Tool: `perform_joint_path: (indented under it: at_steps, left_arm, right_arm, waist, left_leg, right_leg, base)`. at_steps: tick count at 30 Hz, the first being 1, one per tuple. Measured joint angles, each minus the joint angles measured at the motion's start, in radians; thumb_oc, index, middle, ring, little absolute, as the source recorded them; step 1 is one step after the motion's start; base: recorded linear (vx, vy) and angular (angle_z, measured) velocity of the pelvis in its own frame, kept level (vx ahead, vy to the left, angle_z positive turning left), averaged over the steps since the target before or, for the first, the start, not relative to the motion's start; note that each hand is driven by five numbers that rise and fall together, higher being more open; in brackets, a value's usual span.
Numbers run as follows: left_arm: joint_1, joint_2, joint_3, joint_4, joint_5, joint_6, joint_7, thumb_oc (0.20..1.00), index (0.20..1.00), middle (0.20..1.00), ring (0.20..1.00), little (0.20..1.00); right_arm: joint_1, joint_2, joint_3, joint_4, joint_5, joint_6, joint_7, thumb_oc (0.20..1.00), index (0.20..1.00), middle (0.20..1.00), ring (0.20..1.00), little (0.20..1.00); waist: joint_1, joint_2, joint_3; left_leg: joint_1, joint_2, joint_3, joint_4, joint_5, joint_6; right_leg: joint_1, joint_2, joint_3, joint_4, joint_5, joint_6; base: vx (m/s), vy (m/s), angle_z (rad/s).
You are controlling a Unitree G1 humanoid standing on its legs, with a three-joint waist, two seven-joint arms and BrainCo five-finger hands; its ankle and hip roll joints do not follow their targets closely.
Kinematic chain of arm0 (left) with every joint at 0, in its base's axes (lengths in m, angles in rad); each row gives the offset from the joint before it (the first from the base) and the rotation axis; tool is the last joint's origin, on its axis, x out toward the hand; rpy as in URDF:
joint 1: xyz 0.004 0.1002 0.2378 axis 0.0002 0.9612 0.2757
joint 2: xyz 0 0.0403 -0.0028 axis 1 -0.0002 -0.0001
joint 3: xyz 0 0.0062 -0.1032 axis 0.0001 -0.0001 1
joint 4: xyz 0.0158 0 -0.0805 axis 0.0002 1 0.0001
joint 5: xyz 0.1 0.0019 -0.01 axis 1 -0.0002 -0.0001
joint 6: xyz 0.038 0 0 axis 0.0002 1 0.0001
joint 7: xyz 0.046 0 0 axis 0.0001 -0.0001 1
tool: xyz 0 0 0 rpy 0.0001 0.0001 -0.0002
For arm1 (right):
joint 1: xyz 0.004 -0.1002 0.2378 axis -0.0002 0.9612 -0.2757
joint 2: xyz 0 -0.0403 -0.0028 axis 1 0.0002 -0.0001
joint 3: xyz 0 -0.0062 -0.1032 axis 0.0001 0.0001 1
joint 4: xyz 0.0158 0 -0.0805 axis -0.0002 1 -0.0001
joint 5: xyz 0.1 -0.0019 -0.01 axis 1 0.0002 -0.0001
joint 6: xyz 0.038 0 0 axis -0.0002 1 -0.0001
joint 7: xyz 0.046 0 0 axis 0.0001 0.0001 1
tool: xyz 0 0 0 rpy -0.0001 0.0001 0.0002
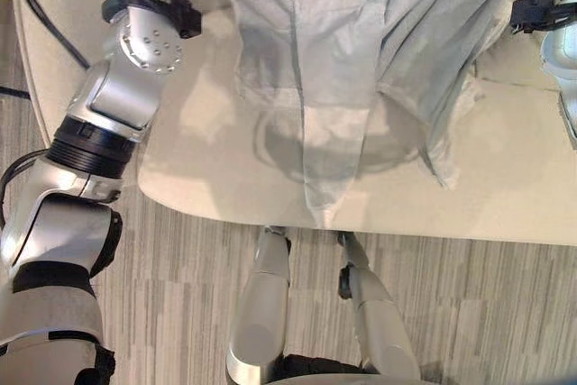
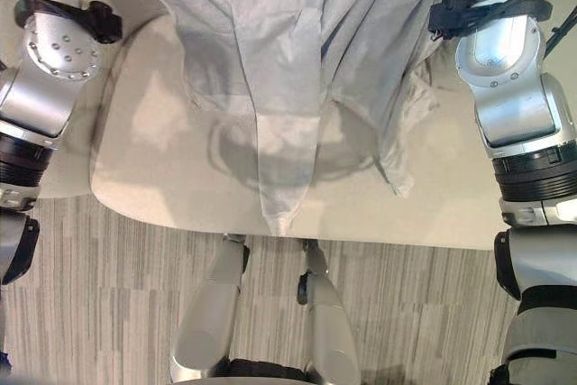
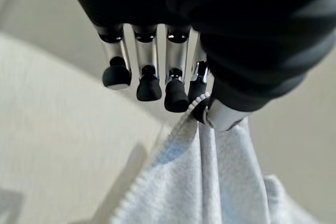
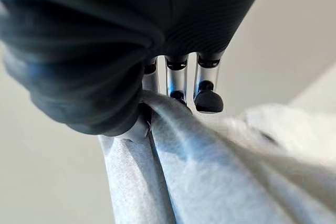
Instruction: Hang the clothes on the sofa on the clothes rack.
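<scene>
A light grey garment (image 1: 343, 42) hangs in front of me, held up over the cream sofa (image 1: 505, 187). Its lower hem dangles to the seat's front edge and one side trails on the cushion (image 2: 406, 123). In the left wrist view my left hand (image 3: 226, 51) pinches a ribbed edge of the garment (image 3: 210, 182) between thumb and fingers (image 3: 149, 72). In the right wrist view my right hand (image 4: 105, 51) is curled on a fold of the same cloth (image 4: 210, 182), which runs out from under its fingers (image 4: 207, 98). Both arms reach up on either side of the garment.
The sofa seat spans the width of the eye views, its rounded front edge (image 2: 180, 214) close to me. Grey striped carpet (image 1: 180, 259) lies between me and the sofa.
</scene>
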State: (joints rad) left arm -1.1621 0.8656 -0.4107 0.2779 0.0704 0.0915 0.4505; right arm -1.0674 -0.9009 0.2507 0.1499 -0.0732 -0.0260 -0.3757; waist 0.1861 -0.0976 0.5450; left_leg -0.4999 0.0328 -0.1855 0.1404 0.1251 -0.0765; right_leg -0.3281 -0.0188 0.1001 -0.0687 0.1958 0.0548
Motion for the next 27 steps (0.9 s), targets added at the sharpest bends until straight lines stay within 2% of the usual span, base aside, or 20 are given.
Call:
perform_joint_path:
  at_steps: [5, 8, 11, 14, 20, 23, 25, 27]
  left_arm:
    - [0.062, 0.021, 0.057, -0.026, 0.028, 0.000, -0.005, 0.200, 0.200, 0.200, 0.200, 0.200]
    - [0.142, 0.022, 0.138, -0.075, 0.029, -0.002, -0.019, 0.200, 0.200, 0.200, 0.200, 0.200]
    - [0.156, 0.024, 0.196, -0.089, 0.030, -0.003, -0.019, 0.200, 0.200, 0.200, 0.200, 0.200]
    - [0.182, 0.025, 0.261, -0.113, 0.030, -0.003, -0.022, 0.200, 0.200, 0.200, 0.200, 0.200]
    - [0.240, 0.019, 0.323, -0.145, 0.038, -0.005, -0.028, 0.200, 0.200, 0.200, 0.200, 0.200]
    - [0.263, 0.016, 0.395, -0.161, 0.039, -0.005, -0.029, 0.200, 0.200, 0.200, 0.200, 0.200]
    - [0.304, 0.006, 0.421, -0.160, 0.042, -0.006, -0.025, 0.200, 0.200, 0.200, 0.200, 0.200]
    - [0.329, -0.004, 0.421, -0.160, 0.051, -0.006, -0.026, 0.200, 0.200, 0.200, 0.200, 0.200]
  right_arm:
    - [0.051, 0.001, -0.038, -0.005, -0.006, 0.001, 0.016, 0.200, 0.200, 0.200, 0.200, 0.200]
    - [0.117, 0.008, -0.105, -0.044, -0.006, 0.002, 0.033, 0.200, 0.200, 0.200, 0.200, 0.200]
    - [0.142, 0.008, -0.170, -0.068, -0.005, 0.002, 0.037, 0.200, 0.200, 0.200, 0.200, 0.200]
    - [0.166, 0.013, -0.225, -0.118, -0.004, 0.002, 0.050, 0.200, 0.200, 0.200, 0.200, 0.200]
    - [0.178, 0.013, -0.233, -0.126, -0.001, -0.001, 0.065, 0.200, 0.200, 0.200, 0.200, 0.200]
    - [0.174, 0.012, -0.238, -0.130, 0.009, 0.000, 0.072, 0.200, 0.200, 0.200, 0.200, 0.200]
    - [0.188, 0.015, -0.239, -0.133, 0.016, -0.002, 0.074, 0.200, 0.200, 0.200, 0.200, 0.200]
    - [0.205, 0.036, -0.250, -0.142, 0.019, -0.003, 0.074, 0.200, 0.200, 0.200, 0.200, 0.200]
  waist:
    - [0.007, -0.002, 0.001]
    - [0.010, -0.002, 0.000]
    - [0.010, -0.007, -0.012]
    - [0.009, -0.008, -0.012]
    - [0.009, -0.022, -0.082]
    - [0.013, -0.023, -0.089]
    - [0.010, -0.037, -0.166]
    - [0.007, -0.041, -0.200]
  left_leg:
    - [0.110, 0.013, 0.001, -0.039, 0.001, -0.004]
    - [0.223, 0.025, 0.002, -0.094, 0.005, -0.008]
    - [0.281, 0.037, 0.001, -0.123, 0.004, -0.009]
    - [0.332, 0.043, 0.002, -0.141, 0.002, -0.010]
    - [0.361, 0.049, -0.002, -0.143, -0.011, -0.011]
    - [0.413, 0.056, -0.005, -0.158, -0.011, -0.012]
    - [0.388, 0.051, -0.015, -0.159, -0.033, -0.014]
    - [0.376, 0.051, -0.026, -0.158, -0.035, -0.013]
  right_leg:
    - [0.095, 0.007, -0.001, -0.007, -0.011, -0.003]
    - [0.189, 0.014, -0.005, -0.020, -0.022, -0.001]
    - [0.236, 0.019, -0.008, -0.020, -0.065, -0.013]
    - [0.279, 0.024, -0.009, -0.019, -0.056, -0.013]
    - [0.313, 0.029, -0.027, -0.019, -0.079, -0.023]
    - [0.359, 0.036, -0.034, -0.020, -0.080, -0.023]
    - [0.343, 0.032, -0.036, -0.020, -0.108, -0.024]
    - [0.339, 0.033, -0.058, -0.020, -0.112, -0.028]
  base:
    - [-0.02, -0.041, -0.01]
    - [0.04, -0.055, 0.00]
    - [0.04, -0.064, 0.03]
    - [0.05, -0.044, 0.00]
    - [0.02, -0.058, 0.04]
    - [0.02, -0.057, 0.06]
    - [-0.03, -0.031, 0.21]
    - [-0.05, -0.011, 0.26]
